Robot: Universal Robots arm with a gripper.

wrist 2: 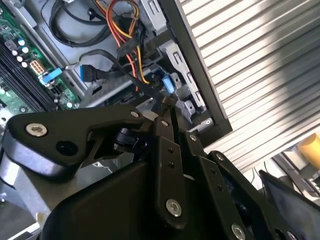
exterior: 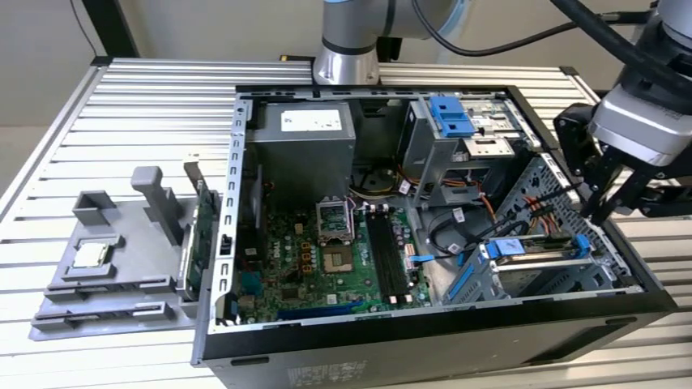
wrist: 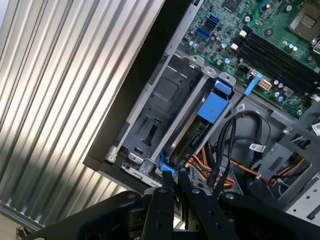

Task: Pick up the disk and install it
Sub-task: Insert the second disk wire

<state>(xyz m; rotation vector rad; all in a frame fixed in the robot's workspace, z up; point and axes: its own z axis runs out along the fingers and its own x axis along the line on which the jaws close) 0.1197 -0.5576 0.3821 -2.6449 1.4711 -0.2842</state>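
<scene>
- Ribbed aluminium forms the surface (exterior: 141,121) in the exterior view, and on it lies an open black computer case (exterior: 433,340). The arm reaches in from the exterior view's right, its pincer (exterior: 598,212) lowered over the case's edge on that side, above the drive cage (exterior: 540,279). The disk (exterior: 532,247) sits on edge in that cage, blue rail showing at both ends. Toward the exterior view's left, a grey fixture (exterior: 108,267) carries a small square chip (exterior: 92,254). A grey power-supply box (exterior: 303,134) stands at the case's far side.
- Black linkage bars dominate the second wrist view. The pincer (wrist 2: 165,107) comes to a narrow tip, fingers drawn together, close by a blue tab (wrist 2: 167,84) and orange and yellow cables (wrist 2: 130,30).
- In the first wrist view, the pincer (wrist: 172,179) has its fingers closed with almost no gap, holding nothing visible, its tips at the blue end of the disk (wrist: 192,137), which is seated in the silver cage (wrist: 150,120) beside the motherboard (wrist: 270,40).
</scene>
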